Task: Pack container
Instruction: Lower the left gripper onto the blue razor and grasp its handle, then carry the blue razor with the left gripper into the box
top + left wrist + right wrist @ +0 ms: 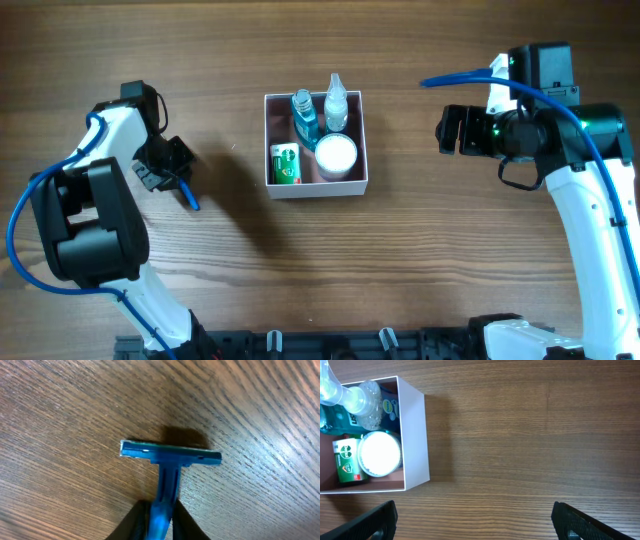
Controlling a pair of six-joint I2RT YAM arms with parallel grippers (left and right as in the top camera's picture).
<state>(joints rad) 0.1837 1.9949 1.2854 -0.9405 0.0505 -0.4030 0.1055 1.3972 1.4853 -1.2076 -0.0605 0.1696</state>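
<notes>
Where the left arm bent over the left side of the wooden table [440, 270], we saw the left gripper [160, 522] clenched on a blue razor [168, 477]. Its dark fingers [131, 525] pressed against the handle from both sides. The razor's T-shaped head pointed away from the wrist camera, with a small shadow just beyond it on the wood. We could not tell whether the head touched the table.

The container [320, 187] sat between the two arms, near the middle of the table and well apart from both grippers and from the razor. Against its far wall we made out a teal bottle [303, 113] and, beside it, a clear bottle [336, 104] with a pale cap. Nearer to us a round white-lidded jar [336, 153] lay in the right corner, and a green-and-white tube [286, 163] lay to the left of it.

The right gripper [447, 132] hung to the right of the container, released, its jaws spread wide with only bare wood between them.
</notes>
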